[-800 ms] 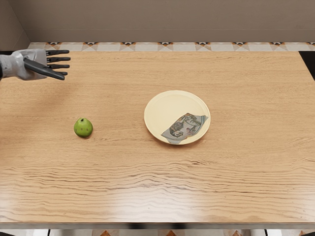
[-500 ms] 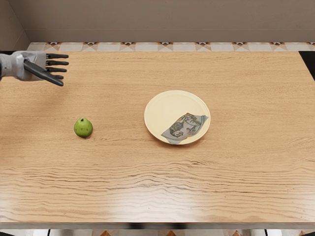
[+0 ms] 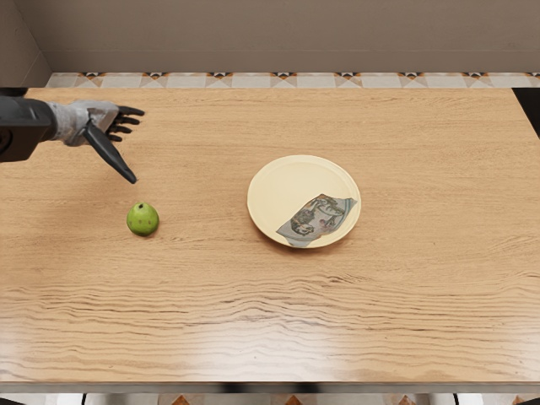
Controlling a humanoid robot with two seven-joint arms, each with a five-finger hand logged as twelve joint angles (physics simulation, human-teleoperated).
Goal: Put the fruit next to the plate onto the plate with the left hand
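Head view, single frame.

Left hand (image 3: 94, 120) is over the far-left part of the bench (image 3: 405, 287), its arm entering from the left edge. The fingers (image 3: 129, 111) are apart and hold nothing. The shorter ones are loosely bent and point right, and one long dark digit slants down and to the right, toward the fruit. The hand is clear of the fruit and nothing touches.

Fruit (image 3: 143, 218) is small, green and roundish with a slight point on top. It sits directly on the wood, left of the plate and well apart from it, and nearer the camera than the hand. It is not on the plate.

Plate (image 3: 287, 181) is pale yellow and round, and lies flat near the middle of the bench. A grey patterned patch (image 3: 316, 217) covers its near-right portion and reaches the rim; I cannot tell whether it is a print or something lying on the plate.

The right arm is not visible.

Background – a strip of patterned floor tiles (image 3: 278, 79) runs beyond the far edge of the bench.
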